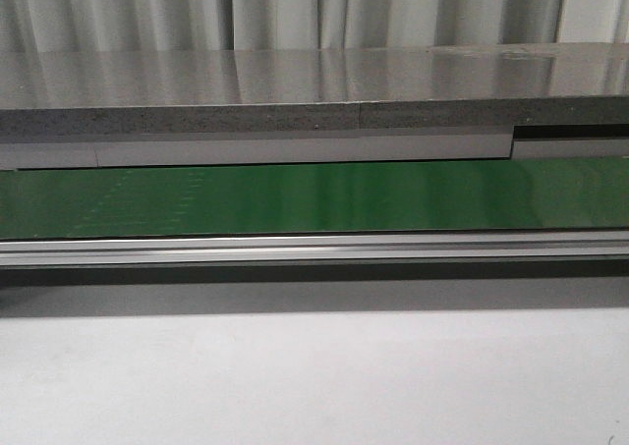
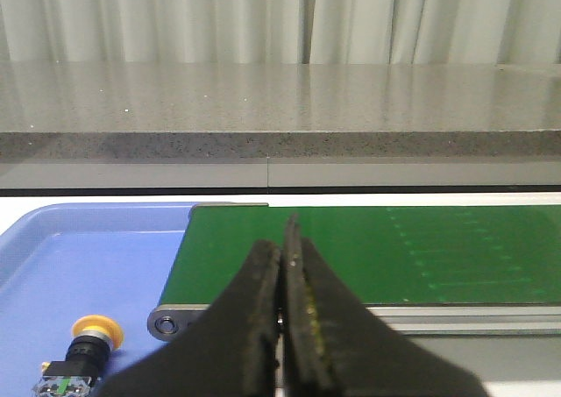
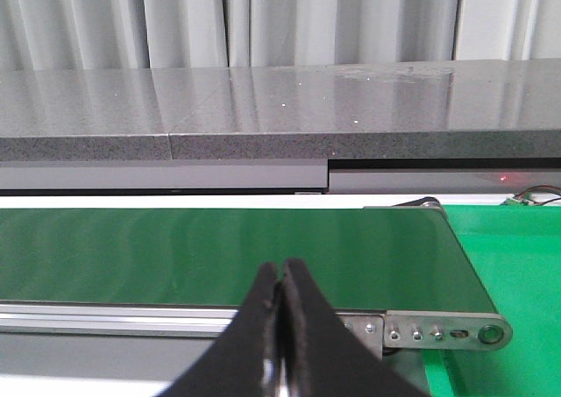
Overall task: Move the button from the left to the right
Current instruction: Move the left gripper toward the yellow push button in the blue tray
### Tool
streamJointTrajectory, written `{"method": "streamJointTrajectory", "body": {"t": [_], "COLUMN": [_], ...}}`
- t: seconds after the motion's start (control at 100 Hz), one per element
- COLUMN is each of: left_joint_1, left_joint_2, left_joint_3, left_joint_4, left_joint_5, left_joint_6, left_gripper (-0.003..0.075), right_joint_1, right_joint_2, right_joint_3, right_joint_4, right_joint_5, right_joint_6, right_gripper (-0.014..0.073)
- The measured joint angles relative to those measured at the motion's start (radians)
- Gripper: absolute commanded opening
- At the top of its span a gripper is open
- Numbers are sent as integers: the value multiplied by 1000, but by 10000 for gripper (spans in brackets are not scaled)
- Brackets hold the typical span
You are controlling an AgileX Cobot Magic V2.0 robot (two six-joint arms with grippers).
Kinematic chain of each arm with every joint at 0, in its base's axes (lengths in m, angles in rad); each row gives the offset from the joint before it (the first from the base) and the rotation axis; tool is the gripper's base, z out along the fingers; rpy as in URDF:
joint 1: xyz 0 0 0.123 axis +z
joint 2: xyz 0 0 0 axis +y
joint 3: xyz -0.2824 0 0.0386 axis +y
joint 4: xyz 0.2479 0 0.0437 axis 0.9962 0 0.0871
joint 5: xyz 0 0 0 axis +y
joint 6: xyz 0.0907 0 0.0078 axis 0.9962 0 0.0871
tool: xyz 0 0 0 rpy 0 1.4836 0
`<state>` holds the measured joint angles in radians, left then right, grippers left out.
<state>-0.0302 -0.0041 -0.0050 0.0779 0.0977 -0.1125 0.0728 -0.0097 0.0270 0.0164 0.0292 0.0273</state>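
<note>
The button (image 2: pixel 83 351), with a yellow-orange round head on a black body and a pale block, lies in a blue tray (image 2: pixel 105 265) in the left wrist view. My left gripper (image 2: pixel 283 239) is shut and empty, beside the button, over the end of the green conveyor belt (image 2: pixel 421 252). In the right wrist view my right gripper (image 3: pixel 282 270) is shut with nothing in it, above the belt's (image 3: pixel 219 252) near rail. The front view shows only the belt (image 1: pixel 314 197); neither gripper nor the button appears there.
A grey stone-like shelf (image 1: pixel 295 91) runs behind the belt, with pale curtains beyond. A bright green surface (image 3: pixel 517 265) lies past the belt's right end. An aluminium rail (image 1: pixel 314 249) borders the belt's near side, with a white tabletop (image 1: pixel 314 376) in front.
</note>
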Motion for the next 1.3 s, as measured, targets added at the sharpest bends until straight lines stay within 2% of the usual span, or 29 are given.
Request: {"method": "streamJointTrajectory", "body": {"t": [0.72, 0.84, 0.98, 1.3], "left_joint_1": [0, 0, 0, 0], "left_joint_2": [0, 19, 129, 469], "left_joint_3": [-2, -34, -138, -504], "left_joint_4": [0, -2, -3, 17], "left_joint_5": [-21, 46, 163, 526], "left_joint_6": [0, 0, 0, 0], "left_gripper": [-20, -20, -20, -20], "right_joint_1": [0, 0, 0, 0], "right_joint_2": [0, 0, 0, 0], "right_joint_3": [0, 0, 0, 0], "right_joint_4": [0, 0, 0, 0], "right_joint_5": [0, 0, 0, 0], "right_joint_6": [0, 0, 0, 0], "right_gripper": [-68, -68, -68, -68]}}
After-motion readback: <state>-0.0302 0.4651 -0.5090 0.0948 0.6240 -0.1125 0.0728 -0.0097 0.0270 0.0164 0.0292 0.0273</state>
